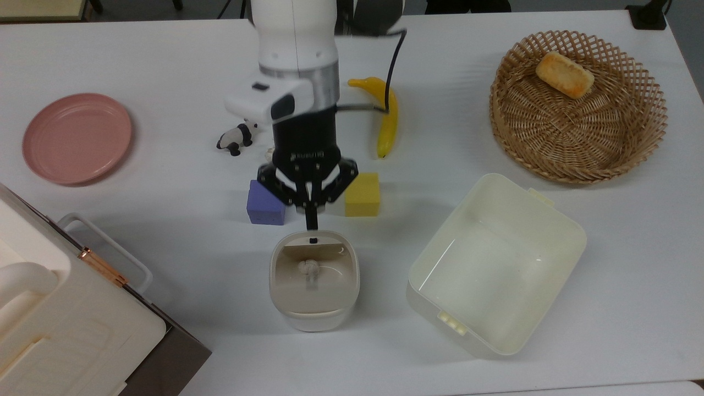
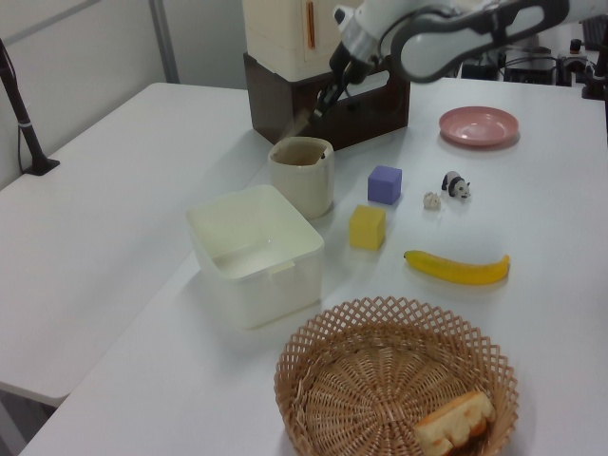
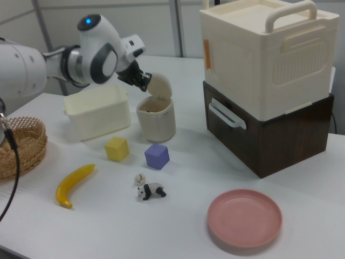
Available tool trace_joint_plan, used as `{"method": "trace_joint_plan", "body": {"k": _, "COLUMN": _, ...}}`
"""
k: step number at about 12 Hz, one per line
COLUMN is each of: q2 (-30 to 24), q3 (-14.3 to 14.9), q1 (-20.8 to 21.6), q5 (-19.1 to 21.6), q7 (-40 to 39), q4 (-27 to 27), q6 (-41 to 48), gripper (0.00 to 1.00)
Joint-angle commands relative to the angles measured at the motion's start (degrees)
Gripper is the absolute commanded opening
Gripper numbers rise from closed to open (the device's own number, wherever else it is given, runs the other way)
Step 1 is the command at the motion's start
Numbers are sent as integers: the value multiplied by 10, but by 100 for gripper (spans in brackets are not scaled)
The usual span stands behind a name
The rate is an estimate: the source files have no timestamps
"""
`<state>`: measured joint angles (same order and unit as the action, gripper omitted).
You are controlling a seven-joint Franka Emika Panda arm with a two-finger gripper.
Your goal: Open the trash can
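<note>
One rounded trash can (image 1: 314, 316) (lid up), smooth cream plastic

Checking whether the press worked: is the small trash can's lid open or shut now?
Open. The trash can shows its inside from the top view, and its lid stands tipped up in the right view.

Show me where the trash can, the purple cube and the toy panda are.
trash can (image 1: 313, 318), top view, on its front outer wall.
purple cube (image 1: 265, 204), top view, on its top face.
toy panda (image 3: 151, 190), right view, on its body.
</note>
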<state>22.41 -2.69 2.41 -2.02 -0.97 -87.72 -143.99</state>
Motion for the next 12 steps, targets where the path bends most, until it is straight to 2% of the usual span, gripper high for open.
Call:
{"method": "trace_joint_plan", "body": {"k": 1, "q2": -72, "q3": 5, "q1": 5, "q5": 2, "q7": -4, "q4": -14, "q6": 109, "gripper": 0}}
{"method": "trace_joint_plan", "body": {"k": 3, "q2": -103, "q3": 6, "q1": 1, "q5": 1, "q7": -7, "q4": -17, "q6": 167, "gripper": 0}}
{"method": "trace_joint_plan", "body": {"k": 7, "q2": -176, "q3": 11, "q1": -7, "q5": -3, "q7": -33, "q4": -36, "q6": 345, "gripper": 0}}
{"method": "trace_joint_plan", "body": {"k": 9, "q2": -194, "q3": 11, "q1": -12, "q5": -5, "q7": -34, "q4": -41, "q6": 391, "gripper": 0}}
{"method": "trace_joint_plan", "body": {"k": 12, "q2": -221, "q3": 11, "q1": -23, "q5": -7, "q7": -40, "q4": -48, "q6": 459, "gripper": 6}}
